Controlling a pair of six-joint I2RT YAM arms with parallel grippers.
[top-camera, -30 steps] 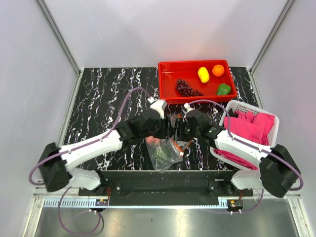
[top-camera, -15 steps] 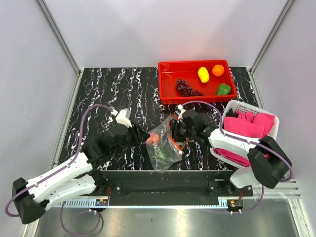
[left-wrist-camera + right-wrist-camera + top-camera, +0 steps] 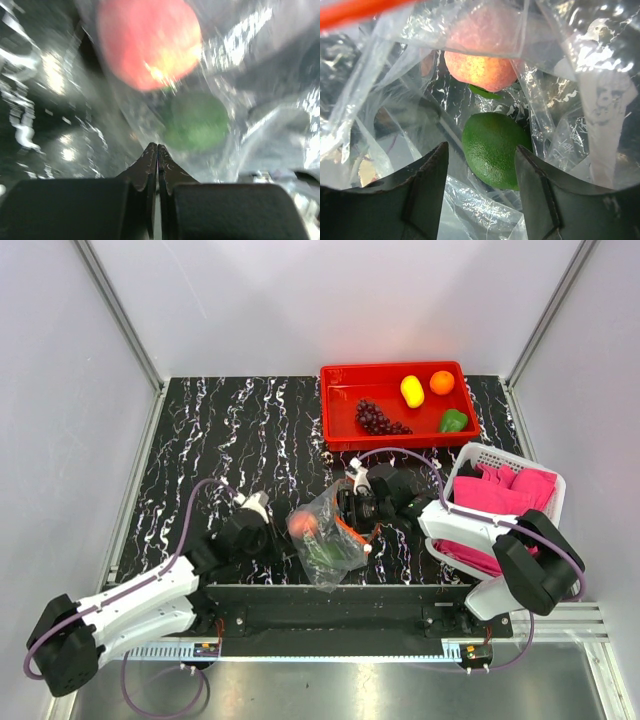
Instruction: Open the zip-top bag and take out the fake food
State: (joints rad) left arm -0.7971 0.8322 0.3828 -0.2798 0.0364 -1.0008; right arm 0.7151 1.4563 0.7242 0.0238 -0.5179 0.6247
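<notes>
Bag (image 3: 330, 540) lies between both grippers, lime (image 3: 495, 150) and red fruit (image 3: 480, 65) inside; left gripper (image 3: 157, 147) tips together, maybe nipping film (blurred), right gripper (image 3: 481, 150) spread short of the lime, so advise left anchors the bag while right closes squarely across the lime's middle.

White arms (image 3: 140, 592), black joints (image 3: 68, 655), purple cables (image 3: 190, 512), black end effectors (image 3: 157, 150).

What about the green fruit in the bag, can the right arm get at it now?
Probably yes: the open right gripper points straight at the green fruit, though bag film may intervene.
</notes>
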